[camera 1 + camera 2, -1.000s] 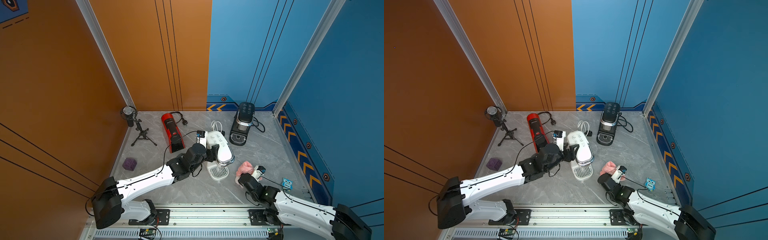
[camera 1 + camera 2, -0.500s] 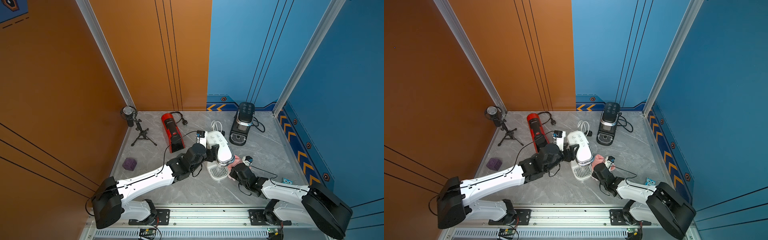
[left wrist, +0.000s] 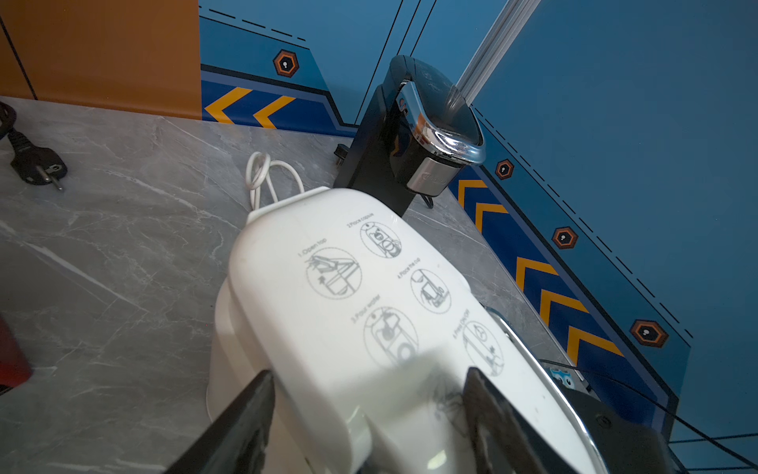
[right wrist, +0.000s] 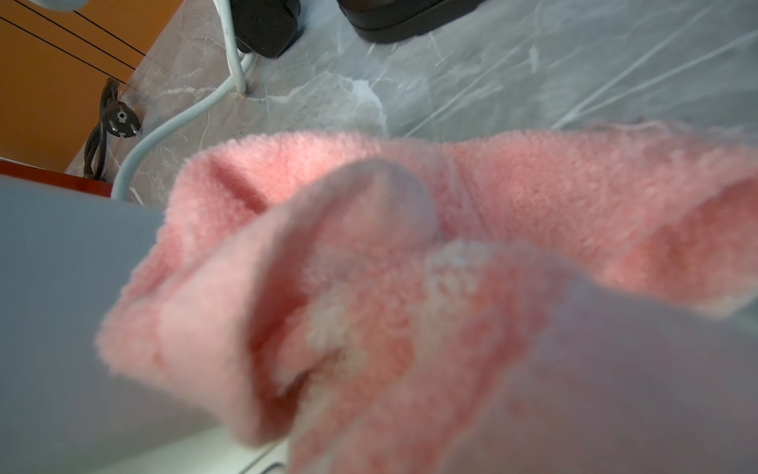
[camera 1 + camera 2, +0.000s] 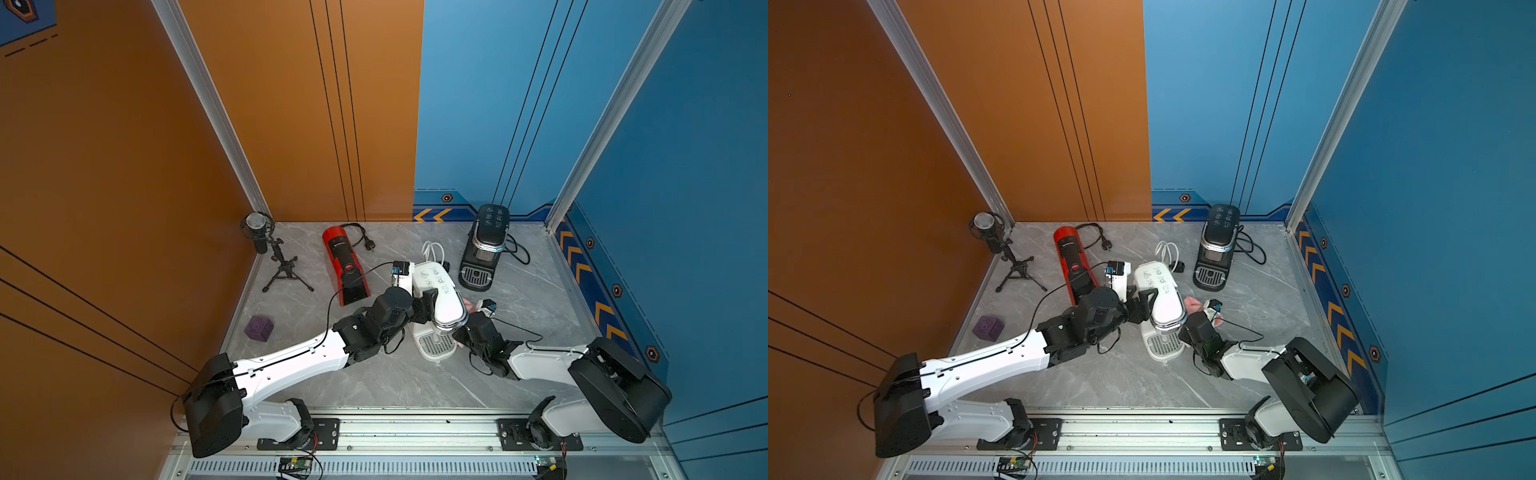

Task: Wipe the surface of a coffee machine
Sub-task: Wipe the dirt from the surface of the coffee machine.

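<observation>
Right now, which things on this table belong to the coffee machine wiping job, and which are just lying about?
In the job: white coffee machine, braced by the left gripper; pink cloth, in the right gripper.
Just lying about: red coffee machine; black coffee machine; microphone on its tripod; purple cube.

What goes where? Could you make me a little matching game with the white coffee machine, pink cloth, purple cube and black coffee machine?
1 white coffee machine
2 pink cloth
3 purple cube
4 black coffee machine

A by the blue back wall
B straddled by the left gripper
C in the right gripper
D near the orange side wall

Pairs: 1-B, 2-C, 3-D, 4-A
</observation>
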`<state>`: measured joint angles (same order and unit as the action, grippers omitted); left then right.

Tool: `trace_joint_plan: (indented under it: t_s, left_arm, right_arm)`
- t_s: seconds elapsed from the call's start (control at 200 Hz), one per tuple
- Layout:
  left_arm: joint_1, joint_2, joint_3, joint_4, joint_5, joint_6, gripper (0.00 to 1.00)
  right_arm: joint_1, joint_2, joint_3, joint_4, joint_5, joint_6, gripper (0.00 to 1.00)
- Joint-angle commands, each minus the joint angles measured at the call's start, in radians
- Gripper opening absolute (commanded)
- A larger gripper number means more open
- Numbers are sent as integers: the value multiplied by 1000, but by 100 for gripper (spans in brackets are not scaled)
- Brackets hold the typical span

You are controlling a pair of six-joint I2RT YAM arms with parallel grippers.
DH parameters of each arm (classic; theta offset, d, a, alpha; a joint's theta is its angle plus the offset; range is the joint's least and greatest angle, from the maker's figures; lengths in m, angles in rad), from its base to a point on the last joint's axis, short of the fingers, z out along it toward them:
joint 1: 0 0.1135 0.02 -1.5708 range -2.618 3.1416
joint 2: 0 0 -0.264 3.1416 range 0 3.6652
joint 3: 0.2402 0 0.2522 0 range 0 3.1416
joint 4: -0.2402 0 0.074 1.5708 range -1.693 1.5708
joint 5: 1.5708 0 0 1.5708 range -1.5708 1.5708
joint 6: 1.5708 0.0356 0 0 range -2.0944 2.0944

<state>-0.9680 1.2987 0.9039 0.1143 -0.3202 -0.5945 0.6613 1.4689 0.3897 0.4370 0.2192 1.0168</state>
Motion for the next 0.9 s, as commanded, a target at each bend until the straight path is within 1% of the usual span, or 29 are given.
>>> trace_joint_plan:
  t_s: [0.0,0.065,0.22,0.325,0.41,0.46,0.53,0.661,0.761,0.811,0.896]
  left_arm:
    - [-16,50,-73,-269,26,24,73]
    - [-18,42,-80,-268,21,22,72]
    - [-19,42,-90,-262,19,18,72]
    - [-23,43,-99,-250,14,10,72]
    - [-24,47,-106,-235,12,3,72]
    - [-26,49,-111,-225,14,0,72]
    - [-27,53,-114,-211,16,-3,72]
    - [-32,59,-107,-206,17,-2,71]
    - [-37,59,-107,-206,13,-4,71]
    - [-37,59,-111,-207,10,-5,72]
    - [-37,48,-118,-210,9,-7,72]
  right_arm:
    - [80,35,-19,38,-103,35,0]
    - [110,0,-58,0,-48,50,0]
    - [162,-130,-176,-71,13,135,0]
    - [266,-270,-208,-198,95,189,0]
    - [337,-378,-227,-259,147,226,0]
    - [349,-416,-236,-271,146,241,0]
    - [340,-453,-256,-197,95,223,0]
    - [354,-462,-201,-263,96,214,0]
    - [378,-404,-200,-197,96,233,0]
    - [400,-363,-195,-188,106,259,0]
    - [463,-314,-195,-193,159,329,0]
